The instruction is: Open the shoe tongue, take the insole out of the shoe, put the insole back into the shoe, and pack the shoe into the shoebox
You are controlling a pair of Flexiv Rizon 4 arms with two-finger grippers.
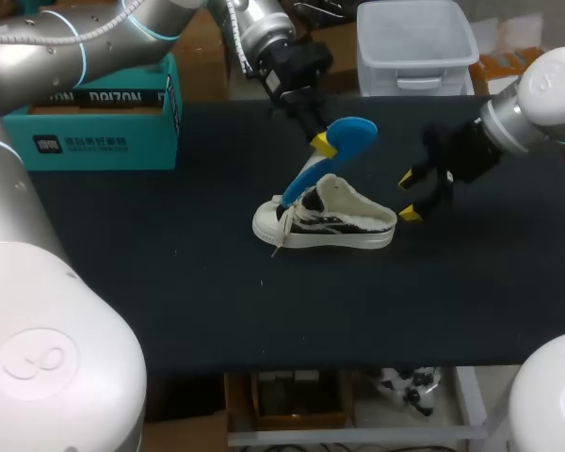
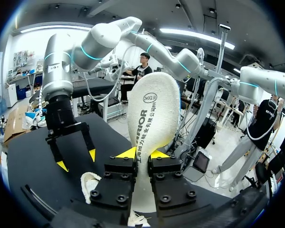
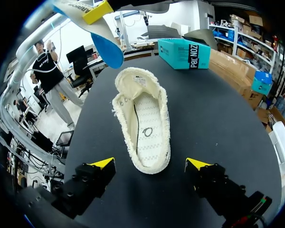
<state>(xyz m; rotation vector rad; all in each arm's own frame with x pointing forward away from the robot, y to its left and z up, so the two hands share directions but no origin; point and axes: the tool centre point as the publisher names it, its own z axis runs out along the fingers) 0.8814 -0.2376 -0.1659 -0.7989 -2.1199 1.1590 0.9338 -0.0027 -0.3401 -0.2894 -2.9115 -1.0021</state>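
A white sneaker (image 1: 325,224) with black markings lies on its sole mid-table, laces toward the left. My left gripper (image 1: 322,141) is shut on a blue-backed insole (image 1: 331,153) and holds it tilted in the air, its lower end over the shoe's front. In the left wrist view the insole's fleecy white face (image 2: 152,118) stands between the closed fingers of that gripper (image 2: 142,154). My right gripper (image 1: 409,196) stands open just right of the heel. Its wrist view looks down into the shoe (image 3: 142,118), which lies ahead of the right gripper (image 3: 149,164); the insole (image 3: 107,47) hangs beyond.
A teal shoebox (image 1: 94,113) stands at the table's back left, also in the right wrist view as the teal shoebox (image 3: 184,53). A clear plastic bin (image 1: 414,42) sits behind the back edge. Black table surface (image 1: 169,282) stretches in front of the shoe.
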